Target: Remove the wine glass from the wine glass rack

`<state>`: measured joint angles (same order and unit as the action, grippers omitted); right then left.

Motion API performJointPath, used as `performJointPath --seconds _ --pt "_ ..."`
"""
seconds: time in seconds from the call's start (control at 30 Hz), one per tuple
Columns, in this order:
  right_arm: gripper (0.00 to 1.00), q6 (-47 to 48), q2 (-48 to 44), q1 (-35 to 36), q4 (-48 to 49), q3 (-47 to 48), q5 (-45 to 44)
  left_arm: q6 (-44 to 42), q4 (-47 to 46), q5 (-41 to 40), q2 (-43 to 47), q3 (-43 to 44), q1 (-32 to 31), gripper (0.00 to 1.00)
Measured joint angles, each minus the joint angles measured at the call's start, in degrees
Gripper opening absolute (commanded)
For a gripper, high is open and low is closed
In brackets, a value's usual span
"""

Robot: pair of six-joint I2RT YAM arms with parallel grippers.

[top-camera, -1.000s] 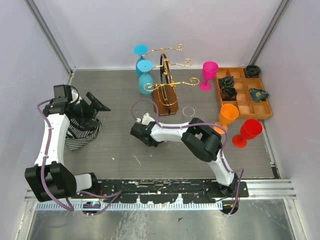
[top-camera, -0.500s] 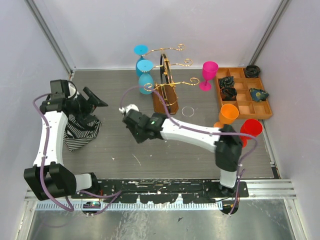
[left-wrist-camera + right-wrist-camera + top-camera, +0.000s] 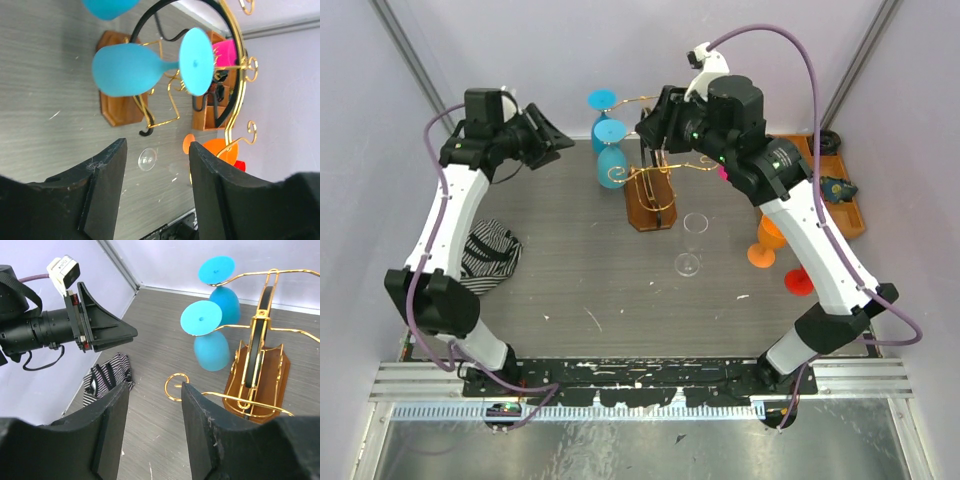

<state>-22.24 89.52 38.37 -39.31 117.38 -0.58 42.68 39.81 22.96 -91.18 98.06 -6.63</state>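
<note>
Both arms have swung up off the table (image 3: 570,280) to the wine glass rack (image 3: 650,205), left tool (image 3: 157,150) and right tool (image 3: 154,390) both part-open and empty, so the blue wine glass (image 3: 130,70) still hangs on the rack and we grasp next.

Fixed overhead view from above and behind the arm bases, looking down from well back on the whole grey wood-grain worktop (image 3: 570,290). Left wrist view rolled sideways and close in, looking out between the black fingers of the left end effector (image 3: 157,150) toward the thin gold wire rack on its brown wooden base (image 3: 117,107). Right wrist view raised, looking down past the right end effector (image 3: 155,390) at that rack from the opposite side, with the left end effector also in frame. Common to all three: the rack and the turquoise wine glasses (image 3: 212,350) hung on it.
</note>
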Motion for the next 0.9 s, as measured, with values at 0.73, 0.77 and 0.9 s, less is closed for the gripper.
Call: performJointPath --seconds 0.73,0.77,0.9 --pt "0.56 -0.13 -7.10 -13.90 -3.17 -5.22 8.52 1.51 5.66 -6.67 -25.40 30.95 -9.05 0.67" --pt "0.56 -0.13 -7.41 -14.16 -3.15 -5.22 8.72 1.53 5.81 -7.04 -25.62 31.67 -9.09 0.65" --pt "0.56 -0.09 -7.87 -15.21 -2.99 -5.66 9.38 1.62 5.97 -7.80 -25.79 33.40 -9.49 0.53"
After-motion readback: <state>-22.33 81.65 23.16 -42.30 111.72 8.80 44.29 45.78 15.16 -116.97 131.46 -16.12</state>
